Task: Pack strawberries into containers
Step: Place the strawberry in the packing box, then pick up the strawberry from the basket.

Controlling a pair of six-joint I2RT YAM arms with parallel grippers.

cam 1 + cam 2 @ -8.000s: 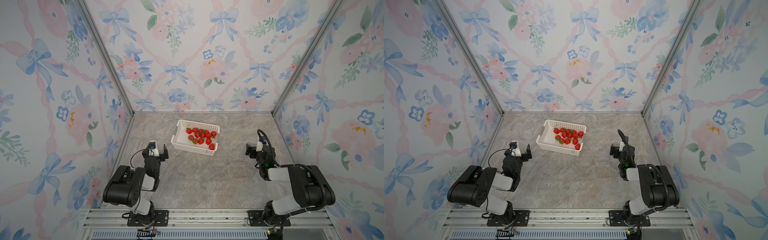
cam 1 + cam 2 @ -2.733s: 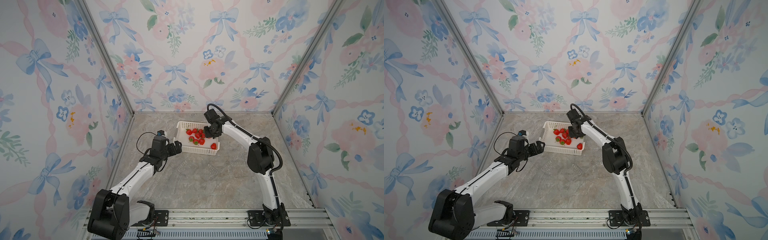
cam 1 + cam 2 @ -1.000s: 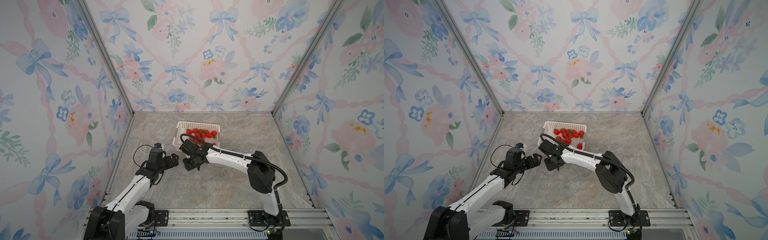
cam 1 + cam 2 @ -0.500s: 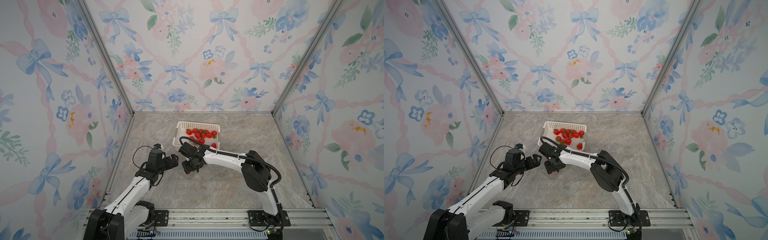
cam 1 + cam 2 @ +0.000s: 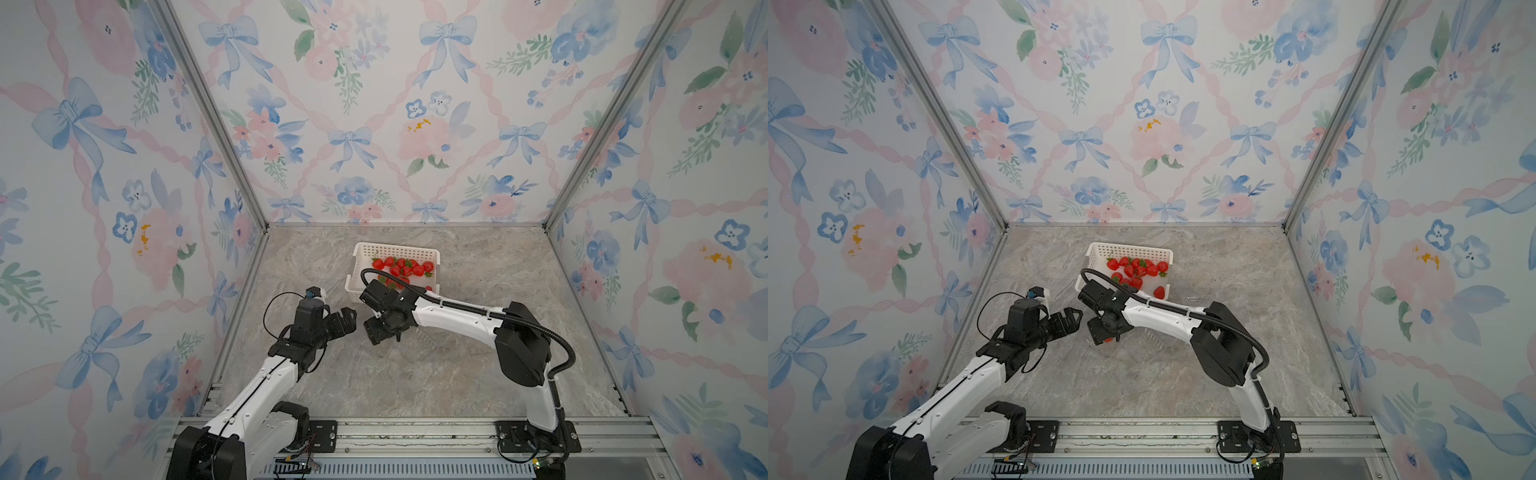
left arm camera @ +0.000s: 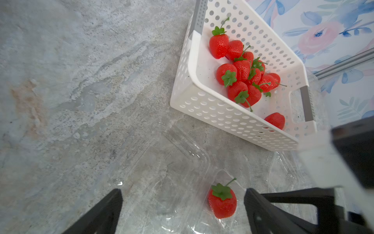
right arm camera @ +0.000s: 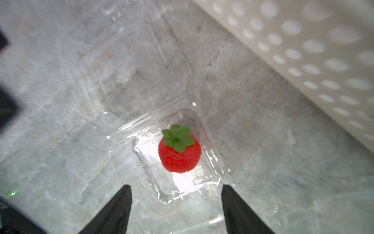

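Lying in clear container (image 7: 148,160), strawberry (image 7: 179,155), right claw (image 7: 176,188) newly parted, left claw (image 6: 183,191) wide, seemingly empty

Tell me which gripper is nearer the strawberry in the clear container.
Right. The right gripper hangs just above the strawberry, jaws open and holding nothing; the left gripper stands off to one side of it, also open.

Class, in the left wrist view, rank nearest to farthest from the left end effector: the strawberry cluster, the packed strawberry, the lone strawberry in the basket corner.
1. Packed strawberry, in the clear container, by the left end effector.
2. Lone strawberry, in the white basket, near corner.
3. Strawberry cluster, deeper in the basket.
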